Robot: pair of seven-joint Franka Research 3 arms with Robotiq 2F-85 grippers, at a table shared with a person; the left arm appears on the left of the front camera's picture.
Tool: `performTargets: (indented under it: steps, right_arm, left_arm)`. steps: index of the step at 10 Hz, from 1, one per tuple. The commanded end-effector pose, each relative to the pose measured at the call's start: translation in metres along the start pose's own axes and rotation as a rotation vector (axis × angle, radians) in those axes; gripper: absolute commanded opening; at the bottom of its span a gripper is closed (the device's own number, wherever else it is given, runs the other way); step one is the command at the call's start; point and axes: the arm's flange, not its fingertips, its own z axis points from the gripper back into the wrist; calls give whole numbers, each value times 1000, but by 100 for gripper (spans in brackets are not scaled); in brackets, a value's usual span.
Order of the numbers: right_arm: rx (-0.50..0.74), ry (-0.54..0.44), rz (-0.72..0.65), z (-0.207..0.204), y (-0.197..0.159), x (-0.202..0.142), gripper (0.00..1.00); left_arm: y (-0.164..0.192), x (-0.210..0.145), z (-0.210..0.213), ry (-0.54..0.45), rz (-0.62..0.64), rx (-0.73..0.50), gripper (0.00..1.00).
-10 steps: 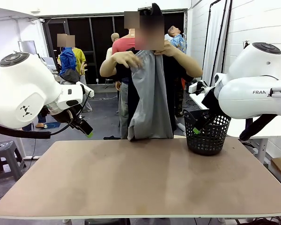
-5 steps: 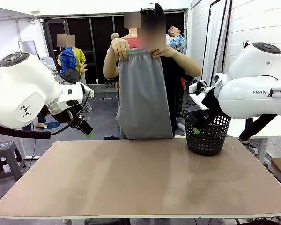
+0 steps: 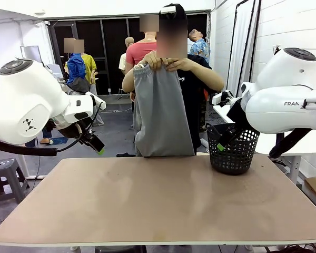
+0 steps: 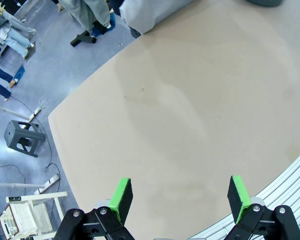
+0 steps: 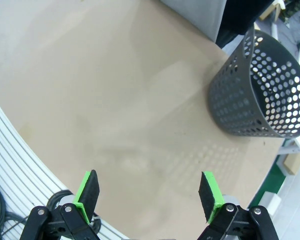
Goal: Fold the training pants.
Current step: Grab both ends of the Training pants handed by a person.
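A person at the far side holds the light grey training pants (image 3: 162, 113) up by the waistband with both hands (image 3: 163, 62); the cloth hangs down to the table's far edge. A corner of the pants (image 4: 145, 12) shows at the top of the left wrist view, and their lower edge (image 5: 197, 15) at the top of the right wrist view. My left gripper (image 3: 96, 145) hovers above the table's left side, open, fingers (image 4: 121, 197) wide with nothing between. My right gripper (image 5: 149, 194) is raised at the right, open and empty.
A black mesh basket (image 3: 231, 147) stands at the table's far right, also seen as the basket (image 5: 255, 90) in the right wrist view. The brown table (image 3: 158, 200) spreads between the arms. A grey stool (image 4: 22, 137) and other people stand beyond the table.
The person has lowered the pants' waistband slightly and brought both hands together at its top. Neither arm has moved.
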Motion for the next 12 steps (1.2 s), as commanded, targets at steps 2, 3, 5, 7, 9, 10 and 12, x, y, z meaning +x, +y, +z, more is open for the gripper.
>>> performTargets:
  steps: [2, 3, 5, 7, 9, 10, 12]
  right_arm:
    - [0, -4, 2, -2, 0, -1, 100]
    - [0, -4, 2, -2, 0, -1, 100]
    - [0, -4, 2, -2, 0, -1, 100]
    - [0, -4, 2, -2, 0, -1, 100]
    - [0, -4, 2, -2, 0, -1, 100]
    - [0, -4, 2, -2, 0, -1, 100]
    - [0, -4, 2, -2, 0, -1, 100]
  left_arm:
    - [0, -2, -1, -4, 0, 3, 100]
    - [0, -2, -1, -4, 0, 3, 100]
    - [0, -2, -1, -4, 0, 3, 100]
    - [0, -2, -1, -4, 0, 3, 100]
    - [0, -2, -1, -4, 0, 3, 100]
    - [0, -2, -1, -4, 0, 3, 100]
    - [0, -2, -1, -4, 0, 3, 100]
